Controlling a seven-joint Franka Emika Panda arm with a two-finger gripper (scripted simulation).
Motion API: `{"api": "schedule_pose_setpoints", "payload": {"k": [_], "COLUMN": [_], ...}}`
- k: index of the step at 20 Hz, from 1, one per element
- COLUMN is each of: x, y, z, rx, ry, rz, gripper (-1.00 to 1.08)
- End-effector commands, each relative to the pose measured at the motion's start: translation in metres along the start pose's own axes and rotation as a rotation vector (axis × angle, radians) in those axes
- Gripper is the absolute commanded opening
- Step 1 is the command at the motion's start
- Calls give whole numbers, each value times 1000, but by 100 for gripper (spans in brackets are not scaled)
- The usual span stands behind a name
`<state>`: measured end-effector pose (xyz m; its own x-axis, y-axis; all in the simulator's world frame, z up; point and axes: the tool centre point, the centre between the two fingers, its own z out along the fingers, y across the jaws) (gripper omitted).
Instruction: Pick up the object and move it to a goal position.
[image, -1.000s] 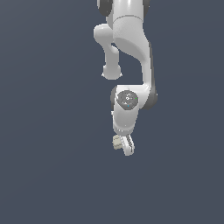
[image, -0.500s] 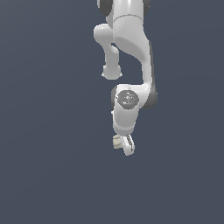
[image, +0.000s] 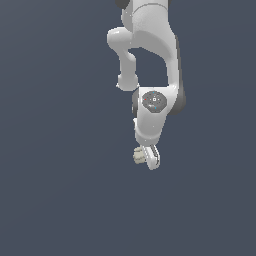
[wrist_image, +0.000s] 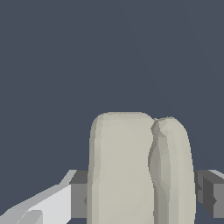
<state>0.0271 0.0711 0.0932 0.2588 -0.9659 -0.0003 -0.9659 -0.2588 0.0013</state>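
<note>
Lump held in my pincer.
I saw the white pincer (image: 146, 157) clamped on the small pale beige ridged lump (image: 138, 155), its grey pads (wrist_image: 78, 199) pressing both sides.

No readable text or markings.

flat even render light — sharp, no shadows

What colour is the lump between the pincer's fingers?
Pale beige-cream, plain with no markings; the lump shows best in the wrist view, held in the pincer.
</note>
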Motion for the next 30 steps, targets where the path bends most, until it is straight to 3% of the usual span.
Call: {"api": "schedule_pose_setpoints", "payload": {"k": [1, 19, 30], "x": [-13, -145, -189], "y": [6, 75, 95], "z": [-12, -136, -178], "rx": [1, 2, 2], "ry": [0, 2, 2], "rz": [-1, -1, -1], "gripper": [-100, -100, -100]}}
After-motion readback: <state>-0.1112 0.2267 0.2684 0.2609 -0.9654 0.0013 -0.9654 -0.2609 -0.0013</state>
